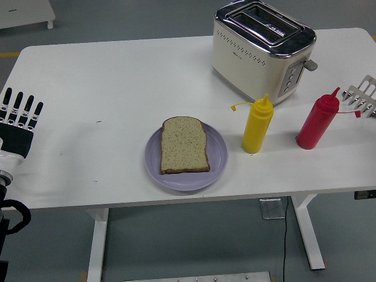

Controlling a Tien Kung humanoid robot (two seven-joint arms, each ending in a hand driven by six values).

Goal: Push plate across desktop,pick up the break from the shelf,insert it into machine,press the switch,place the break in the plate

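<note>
A slice of brown bread [184, 144] lies flat on a lilac plate [218, 157] near the table's front edge, about mid-table. The cream and chrome toaster [261, 50] stands at the back right with both slots empty and its lever on the right side. My left hand [17, 117] hovers at the table's left edge, far from the plate, with its fingers straight, spread and holding nothing. The right hand is out of the picture.
A yellow squeeze bottle [257, 125] stands just right of the plate, and a red one [318, 120] further right. A wire rack [363, 97] pokes in at the right edge. The white table [106, 94] ends close below the plate.
</note>
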